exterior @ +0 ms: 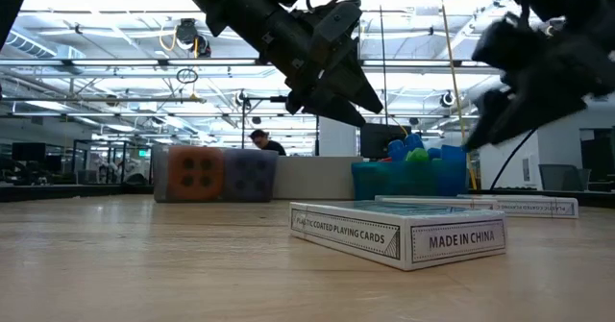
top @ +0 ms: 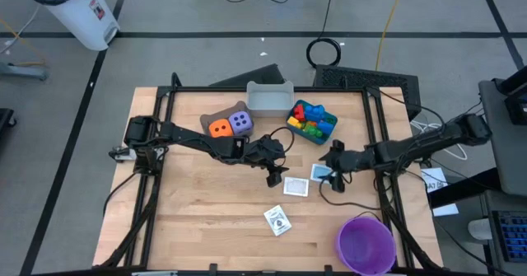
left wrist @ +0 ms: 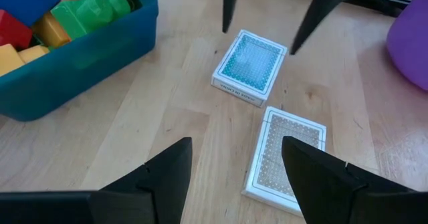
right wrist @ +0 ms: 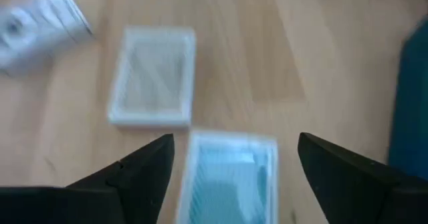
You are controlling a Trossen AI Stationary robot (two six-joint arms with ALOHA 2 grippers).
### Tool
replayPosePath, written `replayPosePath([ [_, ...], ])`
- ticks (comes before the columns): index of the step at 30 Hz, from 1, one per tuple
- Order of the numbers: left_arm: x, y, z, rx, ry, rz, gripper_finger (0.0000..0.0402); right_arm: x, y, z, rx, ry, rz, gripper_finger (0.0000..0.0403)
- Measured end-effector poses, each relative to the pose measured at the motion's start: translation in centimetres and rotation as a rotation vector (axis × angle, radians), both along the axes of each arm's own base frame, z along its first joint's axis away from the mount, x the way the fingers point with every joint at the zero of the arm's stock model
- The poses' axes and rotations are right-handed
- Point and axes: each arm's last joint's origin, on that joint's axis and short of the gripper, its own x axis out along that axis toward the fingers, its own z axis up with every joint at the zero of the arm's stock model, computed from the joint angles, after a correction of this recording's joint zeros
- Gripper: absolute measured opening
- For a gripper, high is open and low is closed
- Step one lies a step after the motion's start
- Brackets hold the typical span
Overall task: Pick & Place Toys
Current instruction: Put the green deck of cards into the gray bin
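Observation:
Three small card boxes lie flat on the table: a teal one (top: 321,174) (left wrist: 249,77) (right wrist: 227,177), a pale one (top: 296,187) (left wrist: 286,158) (right wrist: 154,77), and a third (top: 277,221) nearer the front. My left gripper (top: 274,177) (left wrist: 234,144) is open above the table beside the pale box. My right gripper (top: 336,177) (right wrist: 234,138) is open above the teal box. An orange die (top: 219,128) and a purple die (top: 240,123) sit in the brown bin. Coloured bricks (top: 310,119) fill the blue bin.
A grey bin (top: 270,99) stands at the far edge, with the blue bin (top: 329,132) to its right and the brown bin (top: 210,116) to its left. A purple bowl (top: 365,245) stands at the front right. Bare wood lies at the front left.

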Motion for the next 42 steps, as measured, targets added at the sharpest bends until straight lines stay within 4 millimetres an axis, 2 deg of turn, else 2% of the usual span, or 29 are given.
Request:
replayPosePath([
  [8, 0.0, 0.0, 0.0, 0.0, -0.006, 0.0, 0.0237, -0.4, 0.8, -2.2, 0.008, 0.201, -0.035, 0.0323],
  [17, 0.2, 0.0, 0.3, -0.001, -0.035, 0.001, 0.0237, 0.0, 1.1, -3.6, 0.005, 0.293, -0.037, 0.0323],
  [29, 0.3, 0.0, 0.4, 0.0, -0.047, 0.0, 0.0237, -0.5, 1.2, -2.9, 0.069, 0.269, 0.016, 0.0323],
  [36, 0.3, 0.0, 0.4, 0.0, -0.047, 0.0, 0.0237, -0.5, 1.4, -2.9, 0.123, 0.282, 0.046, 0.0335],
  [42, 0.3, 0.0, 0.4, 0.0, -0.047, 0.0, 0.0237, -0.6, 1.5, -2.9, 0.163, 0.293, 0.047, 0.0329],
])
